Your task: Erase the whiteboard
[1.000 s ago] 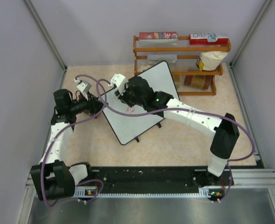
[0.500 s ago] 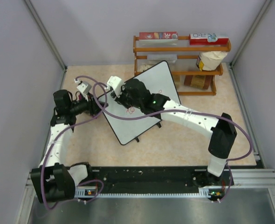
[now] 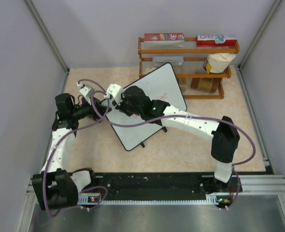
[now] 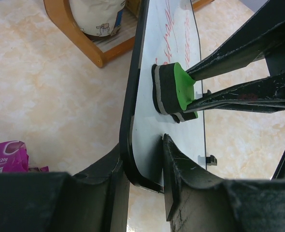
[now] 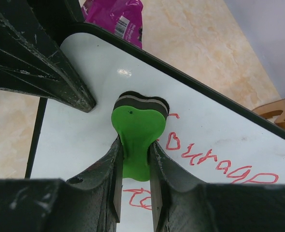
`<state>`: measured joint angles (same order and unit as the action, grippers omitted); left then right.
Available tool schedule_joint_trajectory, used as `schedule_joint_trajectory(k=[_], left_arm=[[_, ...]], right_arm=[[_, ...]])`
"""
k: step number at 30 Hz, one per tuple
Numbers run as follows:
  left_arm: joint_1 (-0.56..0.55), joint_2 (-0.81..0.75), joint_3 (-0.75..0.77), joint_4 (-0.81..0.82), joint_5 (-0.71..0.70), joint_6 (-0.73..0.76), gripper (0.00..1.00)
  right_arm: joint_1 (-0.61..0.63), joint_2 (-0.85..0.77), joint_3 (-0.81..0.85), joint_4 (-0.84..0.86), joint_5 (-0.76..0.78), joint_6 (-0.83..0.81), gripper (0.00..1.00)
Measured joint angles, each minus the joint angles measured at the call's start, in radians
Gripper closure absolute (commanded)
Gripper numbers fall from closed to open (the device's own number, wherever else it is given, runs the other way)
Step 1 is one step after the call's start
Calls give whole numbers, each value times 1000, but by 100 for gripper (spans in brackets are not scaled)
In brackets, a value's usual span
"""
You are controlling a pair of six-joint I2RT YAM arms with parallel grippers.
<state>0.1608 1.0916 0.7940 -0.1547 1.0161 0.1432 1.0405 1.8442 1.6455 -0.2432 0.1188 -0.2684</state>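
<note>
The large glossy white, black-framed whiteboard (image 3: 133,134) was set near the counter's far edge, its rim clamped by the left end effector (image 4: 142,145). A green eraser (image 5: 135,118), gripped by the right end effector (image 5: 135,144), was pressed on it. Red handwriting (image 5: 205,157) was left, so erasing was judged unfinished.

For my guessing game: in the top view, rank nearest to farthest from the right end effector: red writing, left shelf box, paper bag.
1. Red writing, on the whiteboard.
2. Left box, atop the rack.
3. Paper bag, rack's right side.

A purple glossy packet (image 4: 7,155) reads "320g"; red handwriting (image 5: 205,163) on the white black-framed whiteboard (image 5: 220,130) cannot be read.
</note>
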Motion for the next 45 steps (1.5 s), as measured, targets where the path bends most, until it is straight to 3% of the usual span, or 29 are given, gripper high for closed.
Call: schedule_joint_trajectory(k=[24, 45], left_arm=[[0, -3, 1, -16, 6, 24, 100], [1, -10, 1, -37, 15, 34, 100]], right_arm=[[-56, 0, 27, 11, 47, -25, 100], [-276, -67, -51, 61, 83, -23, 100]])
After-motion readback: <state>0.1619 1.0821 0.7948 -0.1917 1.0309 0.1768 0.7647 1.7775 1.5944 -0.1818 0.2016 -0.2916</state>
